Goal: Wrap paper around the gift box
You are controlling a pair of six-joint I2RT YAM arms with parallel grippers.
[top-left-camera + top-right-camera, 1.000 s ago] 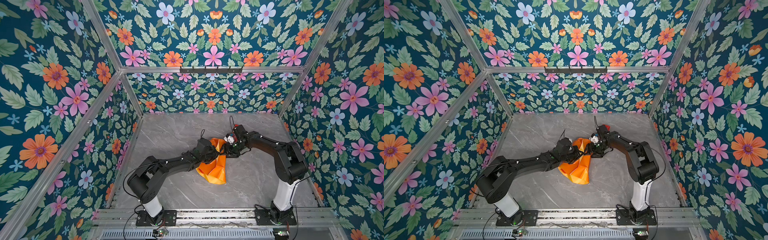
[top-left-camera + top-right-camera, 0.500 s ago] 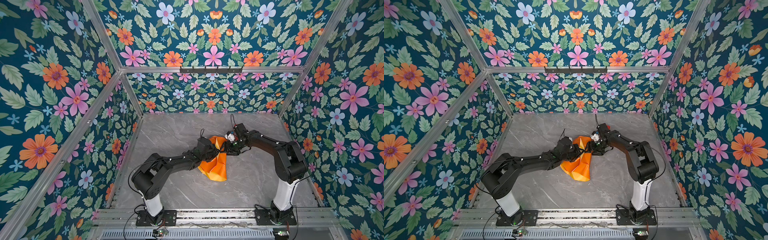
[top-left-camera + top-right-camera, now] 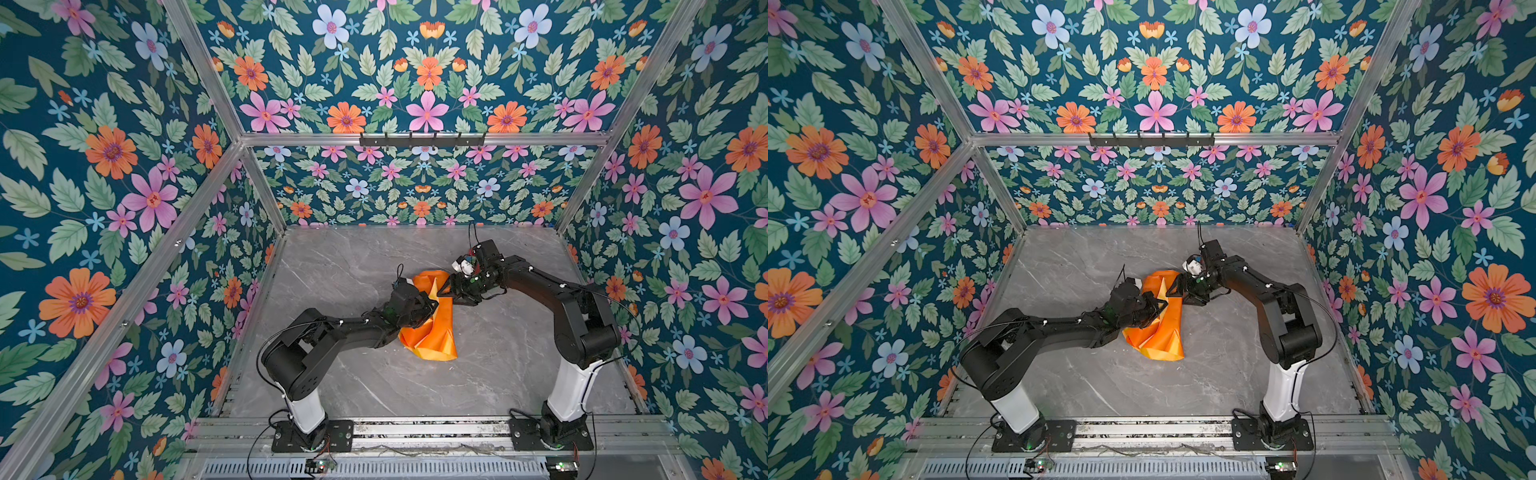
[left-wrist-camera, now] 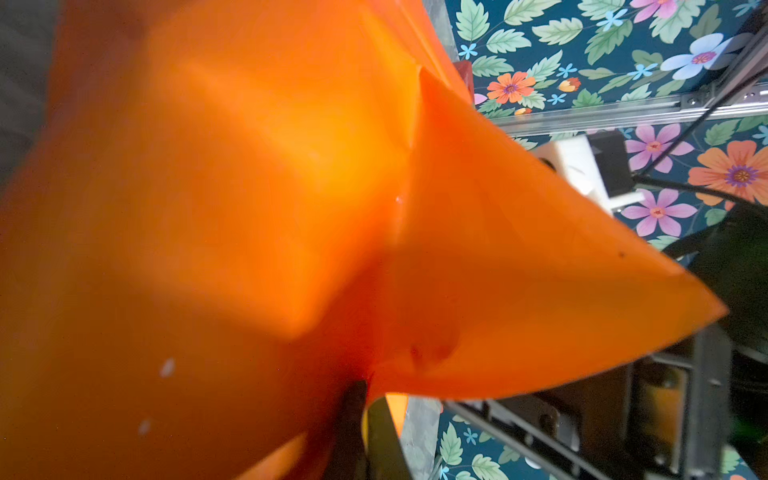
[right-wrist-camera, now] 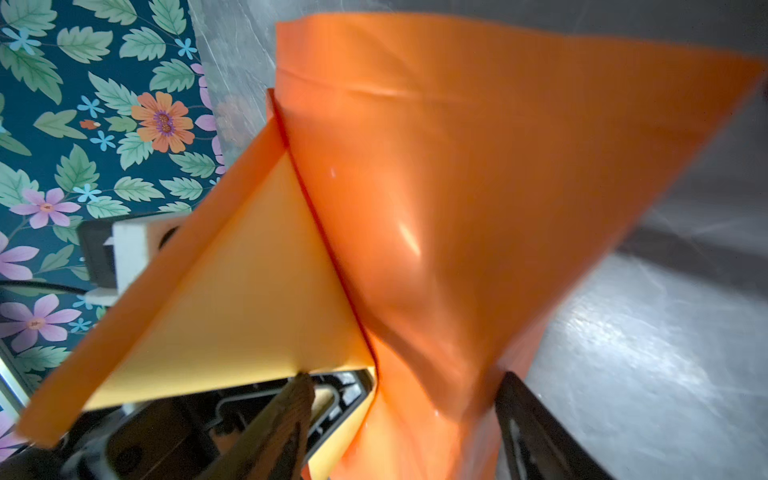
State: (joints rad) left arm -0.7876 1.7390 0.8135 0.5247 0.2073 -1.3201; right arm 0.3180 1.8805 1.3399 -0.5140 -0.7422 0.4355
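The orange paper [image 3: 432, 332] [image 3: 1158, 332] stands bunched and creased at the table's middle, raised between both arms. My left gripper [image 3: 434, 301] [image 3: 1163, 305] is shut on a fold of it; in the left wrist view the glossy paper [image 4: 291, 208] fills the frame above the pinched gripper [image 4: 365, 399]. My right gripper [image 3: 446, 291] [image 3: 1173, 289] stands open at the sheet's far upper part. In the right wrist view the paper [image 5: 457, 208] passes between the spread gripper [image 5: 405, 380], its duller yellow underside to one side. The gift box is hidden.
The grey marble tabletop [image 3: 353, 270] is closed in by floral walls on three sides, with aluminium posts at the corners. A metal rail [image 3: 415, 428] carrying both arm bases runs along the front edge. The two wrists sit close together over the paper.
The left arm has shifted a little, and the paper's lower part has changed shape and drawn in slightly. The left gripper keeps its place on the sheet; the right gripper has risen a little and shifted.
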